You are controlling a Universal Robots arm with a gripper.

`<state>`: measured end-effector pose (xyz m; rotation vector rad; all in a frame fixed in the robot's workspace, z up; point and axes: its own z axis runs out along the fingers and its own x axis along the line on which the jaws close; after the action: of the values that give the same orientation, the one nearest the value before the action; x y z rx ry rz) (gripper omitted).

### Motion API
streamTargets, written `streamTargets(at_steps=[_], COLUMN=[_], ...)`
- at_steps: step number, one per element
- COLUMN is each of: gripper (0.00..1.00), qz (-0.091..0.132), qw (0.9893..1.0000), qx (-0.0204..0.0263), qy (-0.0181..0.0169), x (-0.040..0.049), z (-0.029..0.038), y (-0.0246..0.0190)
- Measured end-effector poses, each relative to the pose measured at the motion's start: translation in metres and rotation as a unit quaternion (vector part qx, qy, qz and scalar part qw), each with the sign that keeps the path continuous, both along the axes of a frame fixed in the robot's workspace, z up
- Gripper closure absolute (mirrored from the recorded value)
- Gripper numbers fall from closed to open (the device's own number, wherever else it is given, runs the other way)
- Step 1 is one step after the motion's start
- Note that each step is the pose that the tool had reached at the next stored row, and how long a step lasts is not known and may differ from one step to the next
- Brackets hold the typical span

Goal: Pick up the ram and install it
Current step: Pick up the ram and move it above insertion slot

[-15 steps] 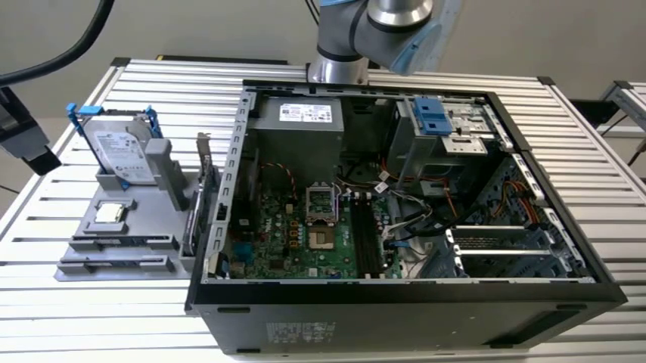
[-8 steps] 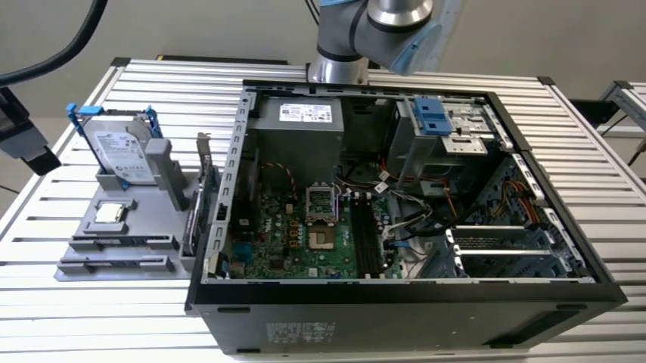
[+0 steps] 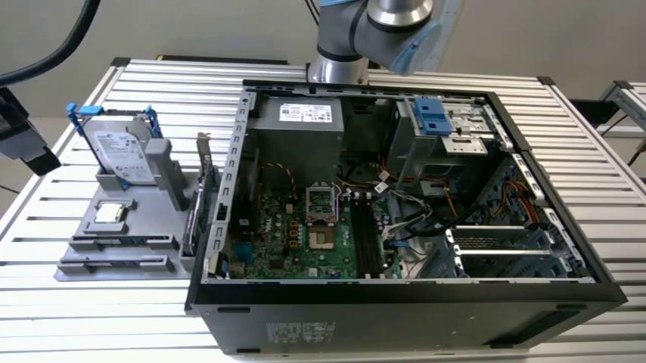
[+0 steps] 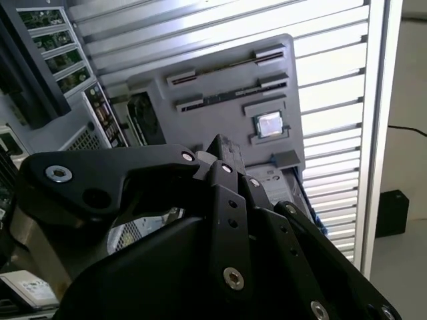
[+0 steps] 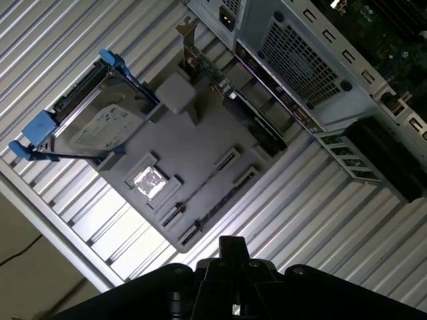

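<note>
The ram (image 3: 121, 243) is a thin dark stick standing on edge in a groove of the grey holder (image 3: 151, 261), left of the computer case in the exterior view. Both wrist views show the ram (image 4: 227, 97) (image 5: 200, 190), just beside the square silver chip (image 5: 148, 181). My gripper (image 5: 230, 245) hangs well above the holder, apart from everything, its black fingers (image 4: 223, 157) together with nothing between them. The motherboard's black memory slots (image 3: 365, 236) lie inside the open case, right of the processor socket.
A silver hard drive with blue rails (image 3: 119, 147) stands at the back of the holder. The open computer case (image 3: 404, 295) holds cables, a power supply and drive bays with a blue latch (image 3: 431, 115). The slatted metal table (image 3: 101, 318) ends near the holder's side.
</note>
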<state>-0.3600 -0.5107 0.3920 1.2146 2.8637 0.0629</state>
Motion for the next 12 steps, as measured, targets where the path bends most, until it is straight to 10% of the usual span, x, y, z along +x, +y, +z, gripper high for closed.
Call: streamTargets(at_steps=[12], gripper=[1.00], qz=[-0.031], qw=[0.9995], qx=[0.0000], qy=[0.0000], x=[-0.0006], z=[0.0000], y=[0.0000])
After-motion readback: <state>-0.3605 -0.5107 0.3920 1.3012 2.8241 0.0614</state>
